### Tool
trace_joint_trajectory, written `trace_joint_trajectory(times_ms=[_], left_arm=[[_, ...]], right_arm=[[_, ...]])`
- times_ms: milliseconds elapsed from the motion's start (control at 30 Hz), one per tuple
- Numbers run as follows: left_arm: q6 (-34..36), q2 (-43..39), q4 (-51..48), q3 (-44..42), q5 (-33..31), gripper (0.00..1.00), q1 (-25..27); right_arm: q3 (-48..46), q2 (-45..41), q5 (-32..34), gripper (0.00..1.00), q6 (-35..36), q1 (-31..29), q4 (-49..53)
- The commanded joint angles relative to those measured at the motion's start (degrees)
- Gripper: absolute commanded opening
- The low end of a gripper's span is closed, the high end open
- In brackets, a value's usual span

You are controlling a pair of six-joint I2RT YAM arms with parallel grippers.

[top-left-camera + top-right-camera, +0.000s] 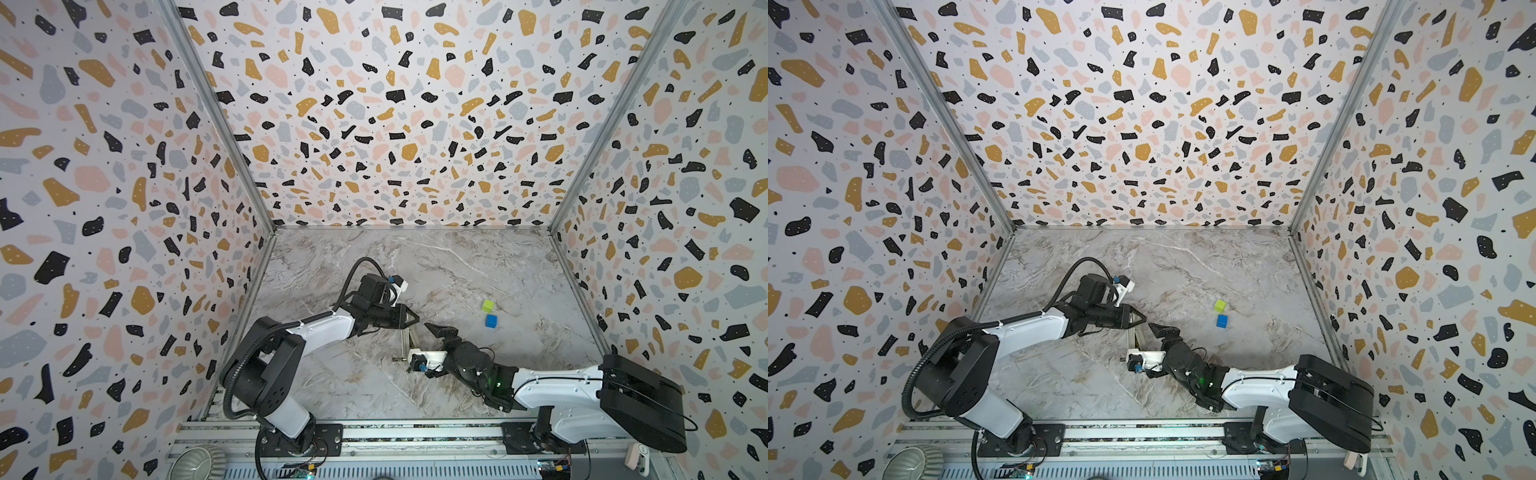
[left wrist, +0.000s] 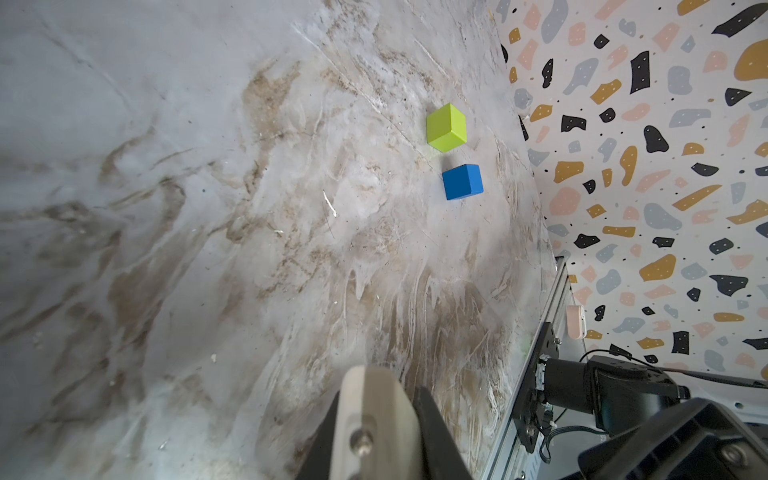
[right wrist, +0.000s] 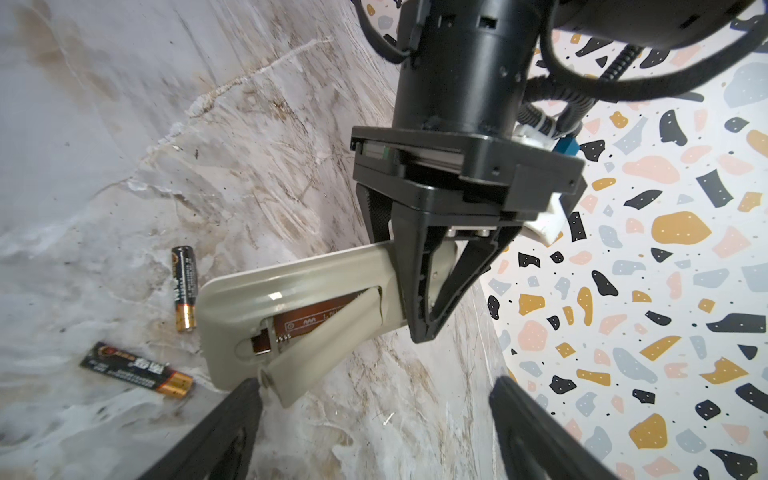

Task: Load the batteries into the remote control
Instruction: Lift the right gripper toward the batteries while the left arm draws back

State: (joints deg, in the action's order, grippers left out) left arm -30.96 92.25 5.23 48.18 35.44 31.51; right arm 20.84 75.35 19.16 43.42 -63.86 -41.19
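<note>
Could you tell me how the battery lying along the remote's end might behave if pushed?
The battery is a smooth cylinder lying on its side, so it would probably roll. Its slim, glossy body may slip from a grip.

Quick count from where I'm working: I've got two batteries (image 3: 183,289) (image 3: 137,370), one remote control (image 3: 299,274) and one battery cover (image 3: 328,345). Then one green cube (image 2: 446,126) and one blue cube (image 2: 462,181), so two cubes in all.
</note>
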Motion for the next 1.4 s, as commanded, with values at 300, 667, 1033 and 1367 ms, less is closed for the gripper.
trace_joint_trajectory(times_ms=[300, 667, 1033, 1367], left_arm=[[-2.92, 3.22, 3.55, 3.85, -4.09, 0.00, -0.76], [1.38, -9.02, -5.24, 0.44, -11.97, 0.00, -4.88], [4.28, -24.11, -8.82, -7.94, -18.16, 0.00, -8.74], [0.47, -32.06, -2.75, -13.07, -18.92, 0.00, -9.01]], right_arm=[[2.42, 0.62, 0.53, 0.88, -2.57, 1.63, -0.38], [4.99, -3.22, -1.15, 0.87, -10.42, 3.04, 6.63], [23.19, -1.64, -5.61, 0.82, -47.60, 1.81, 43.04], [27.41, 5.05, -8.10, 0.78, -68.17, -1.27, 52.33]])
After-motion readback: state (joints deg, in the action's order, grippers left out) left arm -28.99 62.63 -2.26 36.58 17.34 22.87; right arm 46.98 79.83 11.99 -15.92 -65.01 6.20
